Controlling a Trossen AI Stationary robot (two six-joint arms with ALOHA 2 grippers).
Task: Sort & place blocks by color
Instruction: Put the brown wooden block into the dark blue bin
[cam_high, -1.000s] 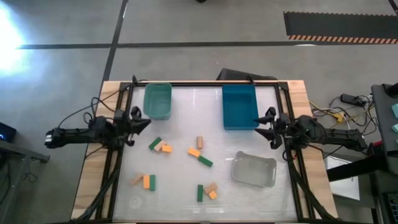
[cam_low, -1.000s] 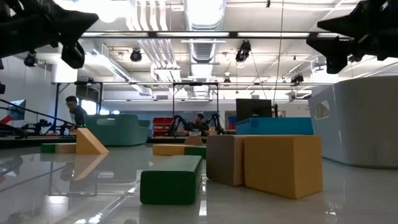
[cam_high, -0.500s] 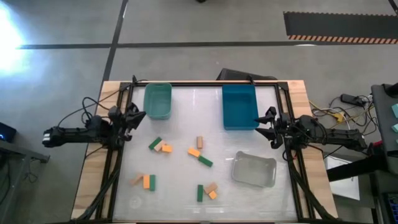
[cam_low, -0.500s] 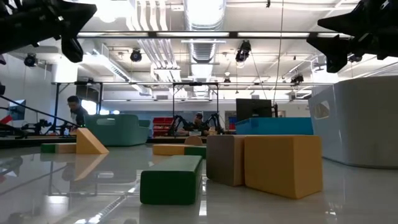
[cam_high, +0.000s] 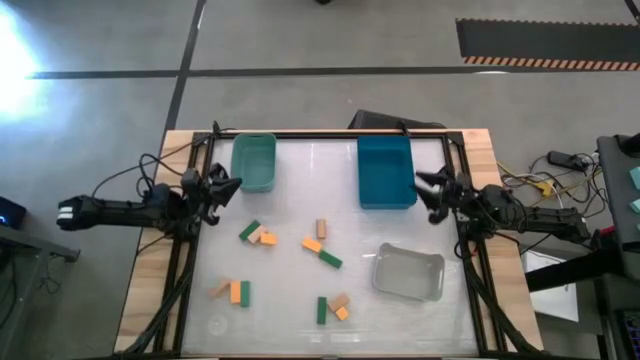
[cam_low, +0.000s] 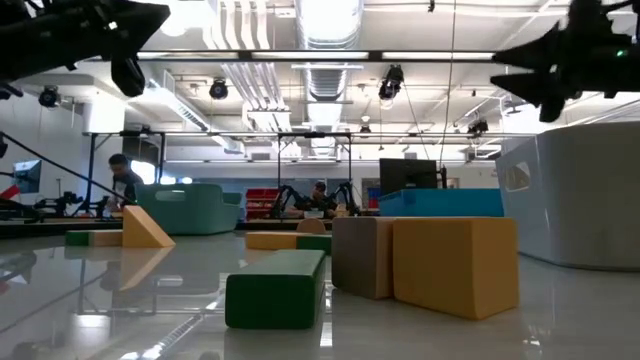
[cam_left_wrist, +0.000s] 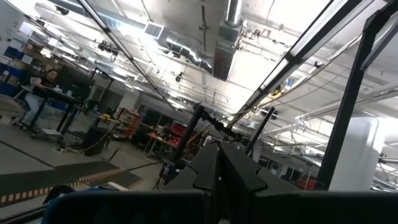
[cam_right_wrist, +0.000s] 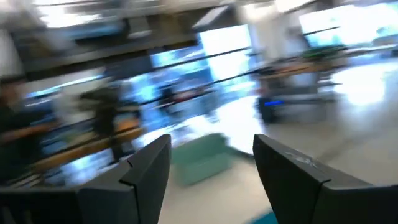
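Setting: large open robotics lab or industrial workshop hall. Evidence: polished grey concrete floor (cam_high: 300, 40) with dark seam lines and an orange-and-black hazard-striped mat (cam_high: 545, 40); high ceiling with exposed silver ventilation ducts (cam_low: 322, 25), hung black spotlights (cam_low: 391, 83) and strip lighting. Beyond the glossy white table (cam_high: 290, 300), other workstations with robot arms (cam_low: 290, 195) and a seated person (cam_low: 122, 183) at a bench.

Grey concrete floor (cam_high: 300, 40), hazard-striped mat (cam_high: 545, 40) far right. Ceiling ducts (cam_low: 320, 30) and lights overhead. At least 2 people at distant desks.
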